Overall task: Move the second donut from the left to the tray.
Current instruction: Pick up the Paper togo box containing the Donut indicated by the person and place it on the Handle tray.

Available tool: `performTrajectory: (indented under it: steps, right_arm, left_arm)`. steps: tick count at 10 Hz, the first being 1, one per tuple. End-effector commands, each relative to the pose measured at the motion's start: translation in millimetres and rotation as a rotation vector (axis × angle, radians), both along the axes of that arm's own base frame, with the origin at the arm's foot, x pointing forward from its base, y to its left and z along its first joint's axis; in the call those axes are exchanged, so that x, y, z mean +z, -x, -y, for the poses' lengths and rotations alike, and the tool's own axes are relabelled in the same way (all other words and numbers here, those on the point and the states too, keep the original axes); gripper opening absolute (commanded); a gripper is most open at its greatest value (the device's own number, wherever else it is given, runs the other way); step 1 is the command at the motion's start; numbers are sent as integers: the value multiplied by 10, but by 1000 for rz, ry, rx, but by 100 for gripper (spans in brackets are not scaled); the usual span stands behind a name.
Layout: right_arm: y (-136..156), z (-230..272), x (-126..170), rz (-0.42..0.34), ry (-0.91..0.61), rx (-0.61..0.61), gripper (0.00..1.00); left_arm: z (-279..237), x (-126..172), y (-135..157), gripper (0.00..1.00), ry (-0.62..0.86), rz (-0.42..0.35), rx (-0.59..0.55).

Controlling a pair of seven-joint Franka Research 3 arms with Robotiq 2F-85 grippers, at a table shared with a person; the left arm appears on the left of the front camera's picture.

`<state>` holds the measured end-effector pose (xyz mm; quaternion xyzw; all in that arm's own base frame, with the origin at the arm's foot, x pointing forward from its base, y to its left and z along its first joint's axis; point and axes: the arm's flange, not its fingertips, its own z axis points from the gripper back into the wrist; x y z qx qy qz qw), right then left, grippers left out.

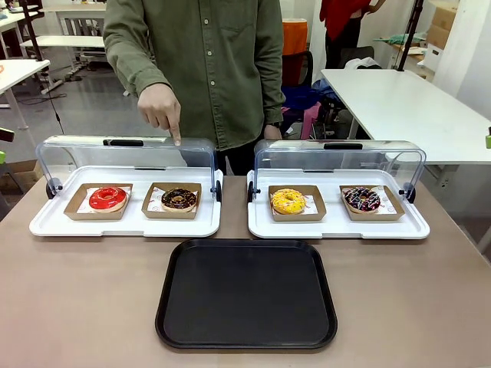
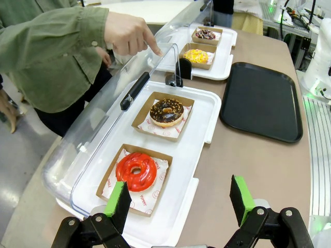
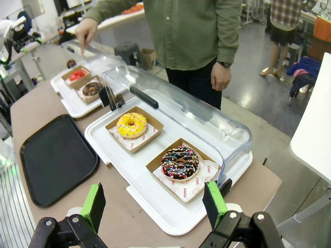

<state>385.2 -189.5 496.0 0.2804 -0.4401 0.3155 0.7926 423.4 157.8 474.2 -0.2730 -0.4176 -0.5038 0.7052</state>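
The second donut from the left (image 1: 179, 199) (image 2: 166, 111) (image 3: 93, 88) has a dark chocolate glaze and sits in a brown cardboard holder on the left white display tray (image 1: 123, 225). The person's hand (image 1: 160, 107) (image 2: 129, 33) points down at it from behind the raised clear lid. The black tray (image 1: 246, 294) (image 2: 262, 99) (image 3: 54, 157) lies bare at the table's near middle. My left gripper (image 2: 179, 204) hovers open off to the left of the left display tray, well above the table. My right gripper (image 3: 153, 203) hovers open near the sprinkled donut (image 3: 180, 162).
A red-glazed donut (image 1: 107, 198) lies left of the chocolate one. The right display tray (image 1: 337, 227) holds a yellow donut (image 1: 288, 201) (image 3: 132, 125) and a sprinkled dark donut (image 1: 362, 199). Both clear lids (image 1: 126, 153) stand raised at the back.
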Motion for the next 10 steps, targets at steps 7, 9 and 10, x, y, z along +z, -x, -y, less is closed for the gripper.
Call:
performTrajectory:
  steps: [7,9,10]
  right_arm:
    - [-9,-13,10,8,-5,4,100]
    - [-9,-13,10,8,-5,4,100]
    - [-9,-13,10,8,-5,4,100]
  left_arm:
    - [454,412,-167,100,-180,26,-117]
    - [1126,594,-216,100,-317,6,-194]
    - [1613,597,-221,100,-397,3,-244]
